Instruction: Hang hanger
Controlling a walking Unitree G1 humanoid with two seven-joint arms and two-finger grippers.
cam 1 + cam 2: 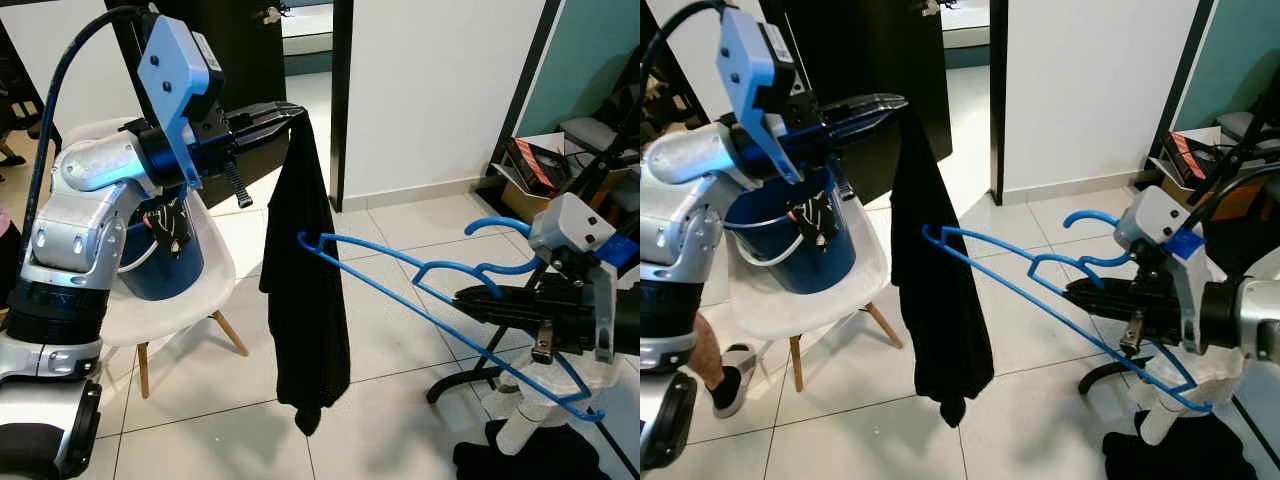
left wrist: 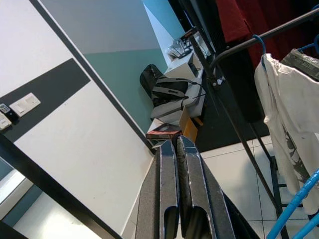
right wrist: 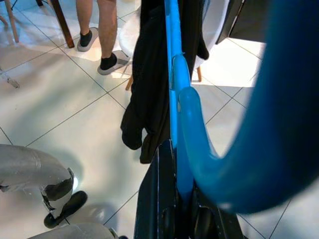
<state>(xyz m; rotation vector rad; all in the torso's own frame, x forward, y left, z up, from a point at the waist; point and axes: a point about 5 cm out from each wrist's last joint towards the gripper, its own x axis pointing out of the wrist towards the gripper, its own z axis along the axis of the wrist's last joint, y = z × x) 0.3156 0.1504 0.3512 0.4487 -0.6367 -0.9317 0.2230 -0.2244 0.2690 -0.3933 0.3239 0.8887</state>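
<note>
The pale tiled floor carries a white chair at the left and, near right, what looks like dark cloth.

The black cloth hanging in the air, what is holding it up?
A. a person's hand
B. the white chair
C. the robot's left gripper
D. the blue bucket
C: the black cloth hangs down from the closed fingers of the left gripper, while the right gripper holds the blue hanger, whose far end reaches the cloth.
</note>
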